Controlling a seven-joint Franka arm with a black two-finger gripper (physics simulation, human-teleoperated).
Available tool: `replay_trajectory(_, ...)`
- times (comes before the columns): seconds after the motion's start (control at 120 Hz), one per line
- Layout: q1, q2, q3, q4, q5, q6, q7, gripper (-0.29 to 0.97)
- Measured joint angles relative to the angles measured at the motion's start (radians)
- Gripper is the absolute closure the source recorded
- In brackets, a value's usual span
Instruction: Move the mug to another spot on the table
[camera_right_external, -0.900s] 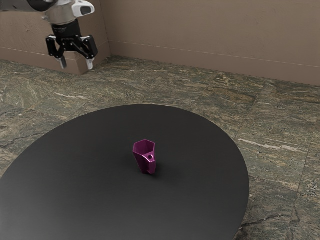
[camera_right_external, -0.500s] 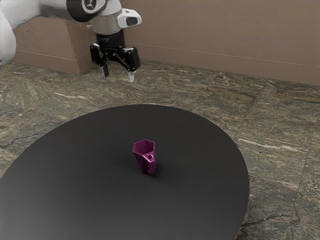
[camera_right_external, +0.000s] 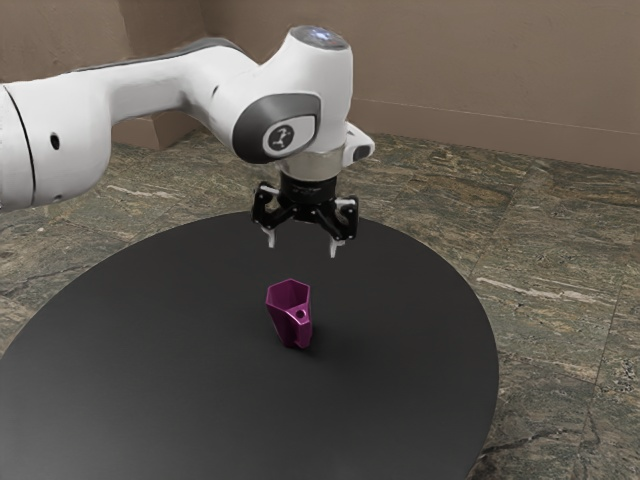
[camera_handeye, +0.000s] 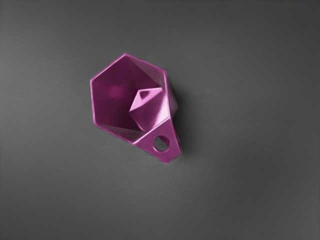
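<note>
Magenta faceted mug stands upright near the middle of the round black table, mouth up. The black two-finger gripper hangs above it and a little toward the far side of the table, well apart from the rim, touching nothing. The wrist view looks straight down into the mug: six-sided mouth and a small handle tab pierced by a round hole. In the exterior view that tab faces the camera side.

Edges and room: bare black tabletop rings the mug on every side. The far rim of the table curves just behind the gripper. The rim on the exterior view's right lies well away from the mug. Beyond the rim is mottled stone floor, and a brown wall runs along the back.

Arm: the white arm comes in from the exterior view's left, bends at a large rounded joint and drops its hand vertically, fingers pointing down at the table. The fingers are spread apart, released, with nothing between them.
</note>
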Motion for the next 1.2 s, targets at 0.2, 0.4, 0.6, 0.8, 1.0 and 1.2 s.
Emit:
replay_trajectory(0.2,-0.022,-0.001,0.005,-0.143,0.029,0.137,-0.257,0.00)
replay_trajectory(0.4,-0.032,0.047,0.017,-0.200,0.104,0.244,-0.480,0.00)
replay_trajectory(0.6,-0.030,0.069,0.048,-0.290,0.180,0.365,-0.646,0.00)
replay_trajectory(0.8,-0.025,0.124,0.071,-0.322,0.220,0.484,-0.764,0.00)
replay_trajectory(1.0,-0.024,0.152,0.076,-0.370,0.238,0.553,-0.846,0.00)
replay_trajectory(1.2,-0.026,0.169,0.076,-0.391,0.253,0.610,-0.886,0.00)
